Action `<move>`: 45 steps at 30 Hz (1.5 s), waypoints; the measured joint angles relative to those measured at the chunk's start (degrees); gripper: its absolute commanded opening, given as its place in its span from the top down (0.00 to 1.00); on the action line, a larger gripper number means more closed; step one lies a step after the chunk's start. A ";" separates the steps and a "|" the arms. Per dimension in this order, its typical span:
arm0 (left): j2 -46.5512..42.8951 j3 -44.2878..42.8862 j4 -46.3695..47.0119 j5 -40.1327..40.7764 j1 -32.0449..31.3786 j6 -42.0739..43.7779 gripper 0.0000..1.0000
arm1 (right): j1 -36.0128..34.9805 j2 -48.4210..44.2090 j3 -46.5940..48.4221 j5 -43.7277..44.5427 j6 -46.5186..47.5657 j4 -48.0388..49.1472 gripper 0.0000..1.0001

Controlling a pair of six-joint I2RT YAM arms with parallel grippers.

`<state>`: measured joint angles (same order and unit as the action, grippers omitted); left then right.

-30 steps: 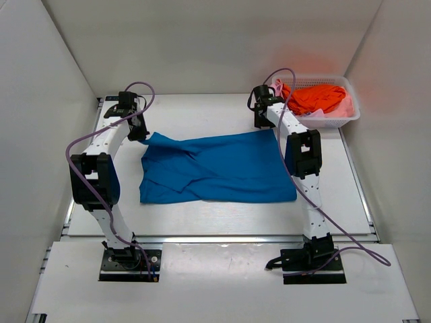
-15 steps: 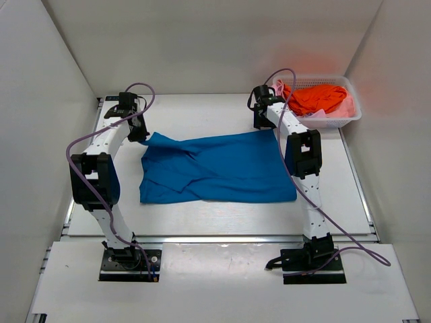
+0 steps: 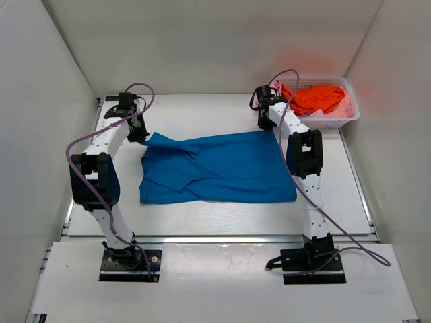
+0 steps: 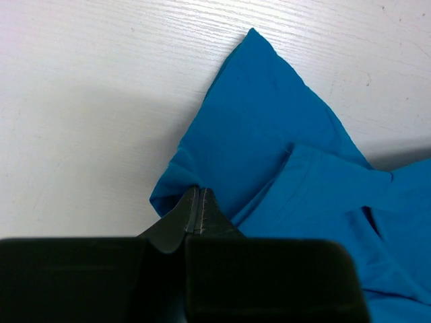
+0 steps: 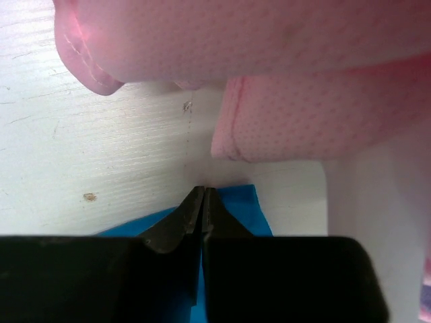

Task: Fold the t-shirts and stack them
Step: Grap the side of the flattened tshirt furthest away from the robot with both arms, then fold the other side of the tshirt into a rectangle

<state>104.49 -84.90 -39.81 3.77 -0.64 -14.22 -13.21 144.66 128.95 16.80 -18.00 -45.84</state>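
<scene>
A bright blue t-shirt point(image 3: 215, 168) lies spread on the white table, its left half rumpled. My left gripper point(image 3: 140, 134) is at the shirt's far left corner. In the left wrist view the left gripper point(image 4: 199, 190) is shut on a fold of the blue cloth point(image 4: 269, 134). My right gripper point(image 3: 267, 125) is at the far right corner. In the right wrist view the right gripper point(image 5: 203, 190) is shut, with the blue corner point(image 5: 248, 210) pinched between its tips. An orange t-shirt point(image 3: 315, 98) and a pink one point(image 3: 345, 108) lie in the basket.
The white mesh basket point(image 3: 335, 123) stands at the back right, just beyond the right gripper. Pink cloth point(image 5: 269, 40) hangs over its side close above the right fingertips. White walls enclose the table on the left, back and right.
The right gripper has shut on the blue shirt's far right corner; its wrist shifted slightly. The left arm and the shirt have not moved.
</scene>
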 measured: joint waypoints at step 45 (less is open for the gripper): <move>-21.05 24.68 0.87 -1.60 -2.43 -0.90 1.00 | -3.63 -43.52 -55.93 -0.37 -4.83 8.04 1.00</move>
<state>83.44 -60.23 -38.94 2.17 -3.07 -15.11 -16.84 101.14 73.01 16.43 -22.83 -37.80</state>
